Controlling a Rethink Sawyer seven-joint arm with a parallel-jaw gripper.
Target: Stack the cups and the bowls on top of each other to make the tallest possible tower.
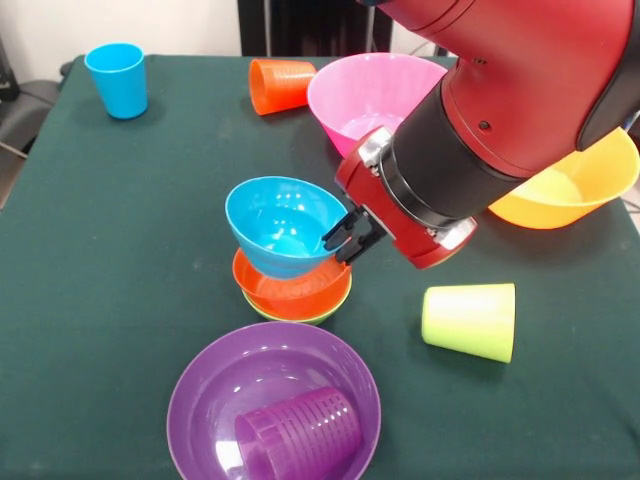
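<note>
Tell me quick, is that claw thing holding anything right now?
Gripper: closed on the rim of the blue bowl, which is held tilted above the orange bowl.

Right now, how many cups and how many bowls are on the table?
Cups: 4 - blue, orange, lime green, purple.
Bowls: 6 - blue, orange, green, purple, pink, yellow.
Total: 10
</note>
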